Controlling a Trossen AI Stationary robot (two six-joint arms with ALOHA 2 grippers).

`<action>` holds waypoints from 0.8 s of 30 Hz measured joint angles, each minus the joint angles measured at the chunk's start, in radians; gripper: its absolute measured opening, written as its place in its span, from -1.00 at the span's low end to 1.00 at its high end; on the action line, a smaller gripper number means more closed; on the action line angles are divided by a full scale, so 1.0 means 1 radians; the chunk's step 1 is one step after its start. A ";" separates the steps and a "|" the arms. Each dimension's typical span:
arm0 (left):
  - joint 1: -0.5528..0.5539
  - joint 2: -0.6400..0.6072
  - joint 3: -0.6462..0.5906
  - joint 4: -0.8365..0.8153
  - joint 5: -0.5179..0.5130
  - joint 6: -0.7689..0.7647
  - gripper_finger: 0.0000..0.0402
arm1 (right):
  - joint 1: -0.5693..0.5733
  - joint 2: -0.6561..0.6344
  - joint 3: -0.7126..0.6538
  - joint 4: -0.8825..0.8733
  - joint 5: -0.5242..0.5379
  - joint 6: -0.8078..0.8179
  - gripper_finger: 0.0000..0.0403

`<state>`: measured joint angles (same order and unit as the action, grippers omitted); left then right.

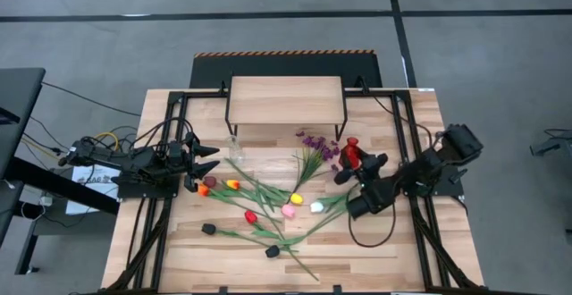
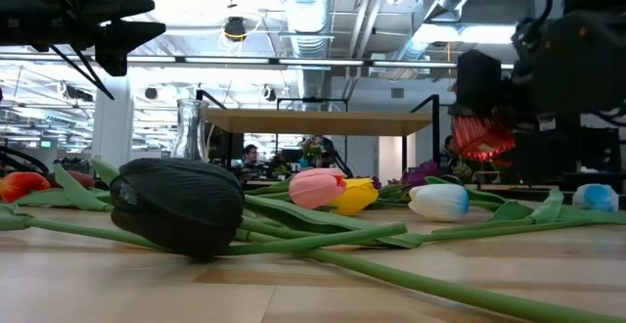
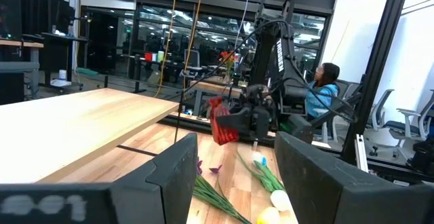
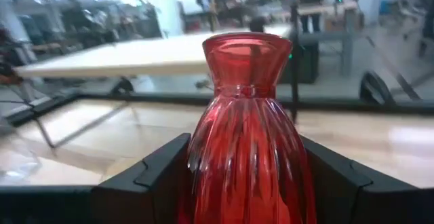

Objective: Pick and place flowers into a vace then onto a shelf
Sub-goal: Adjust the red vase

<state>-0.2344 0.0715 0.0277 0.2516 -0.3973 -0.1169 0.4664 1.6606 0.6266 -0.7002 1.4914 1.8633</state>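
The flowers (image 1: pixel 268 207) lie flat on the slatted tabletop, their stems crossing. Nearest the low view is a black head (image 2: pixel 176 206), with pink (image 2: pixel 316 188), yellow and white heads behind it. A purple sprig (image 1: pixel 313 143) lies nearer the shelf (image 1: pixel 286 101), which stands at the table's far edge. A clear glass vase (image 1: pixel 235 147) stands upright left of centre. My right gripper (image 1: pixel 354 164) is shut on a red ribbed glass vase (image 1: pixel 351 155) to the right of the flowers. My left gripper (image 1: pixel 211 160) hovers open above the table beside the clear vase. My right gripper pinches the red vase by its ribbed belly (image 4: pixel 203 163), one finger (image 4: pixel 146 176) on each side, below the neck. The fingers come roughly level from the table's right. The vase stands about upright with its mouth up, and the low view shows it lifted clear of the tabletop.
Black frame rails (image 1: pixel 170 134) run along both sides of the table beneath the arms. A black cable (image 1: pixel 371 237) loops on the wood near my right arm. Bare wood (image 1: pixel 375 125) lies between the shelf and the red vase. A person sits in the room beyond.
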 joint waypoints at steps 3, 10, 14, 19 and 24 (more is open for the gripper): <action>0.000 0.000 0.000 0.000 0.000 0.000 -0.07 | 0.010 -0.022 0.000 -0.004 0.055 -0.005 0.13; 0.000 0.000 0.000 0.000 0.000 0.000 -0.07 | 0.009 -0.085 0.000 -0.009 0.079 -0.039 0.13; 0.000 0.000 0.000 0.000 0.000 0.000 -0.07 | -0.003 -0.127 0.000 -0.022 0.079 -0.040 0.13; 0.000 0.000 0.000 0.000 0.000 0.001 -0.07 | -0.015 -0.180 0.000 -0.021 0.080 -0.055 0.13; 0.000 0.000 0.000 0.000 -0.001 0.002 -0.07 | -0.017 -0.222 0.000 -0.018 0.079 -0.115 0.12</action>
<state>-0.2344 0.0712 0.0277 0.2512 -0.3981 -0.1150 0.4492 1.4387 0.6266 -0.7181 1.5700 1.7479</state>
